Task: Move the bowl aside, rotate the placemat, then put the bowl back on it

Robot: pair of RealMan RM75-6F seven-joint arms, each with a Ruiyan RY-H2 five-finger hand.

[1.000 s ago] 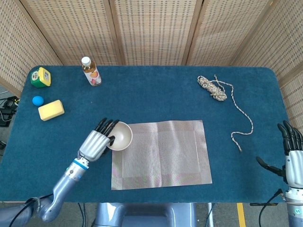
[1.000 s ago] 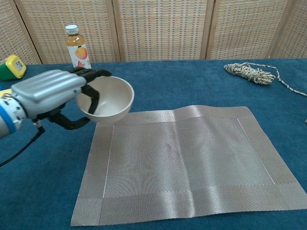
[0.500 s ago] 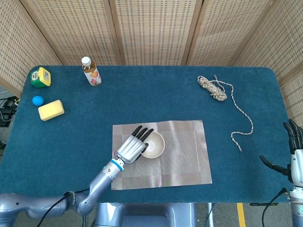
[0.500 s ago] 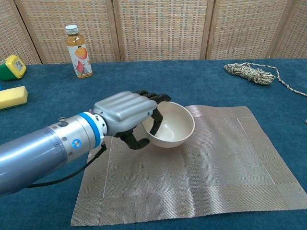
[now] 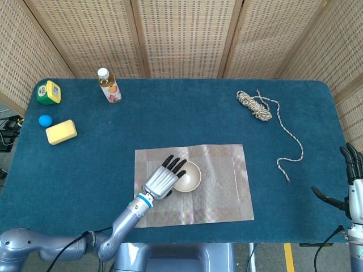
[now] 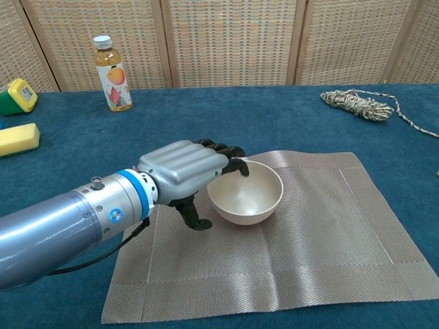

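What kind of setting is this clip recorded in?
Probably a lab-style test station, not a home: a table covered in blue cloth, woven screens closing it in, and unrelated props such as a rope, bottle and sponge.

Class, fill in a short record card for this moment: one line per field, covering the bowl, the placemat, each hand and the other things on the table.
Bowl: cream bowl, upright on the placemat, left of its centre
Placemat: grey woven placemat, flat on the blue table
Left hand: left hand beside the bowl, fingers at its rim; whether it grips is unclear
Right hand: right hand at the table's right edge, fingers apart, holding nothing
Other things: bottle, rope, yellow sponge, blue ball, green and yellow object
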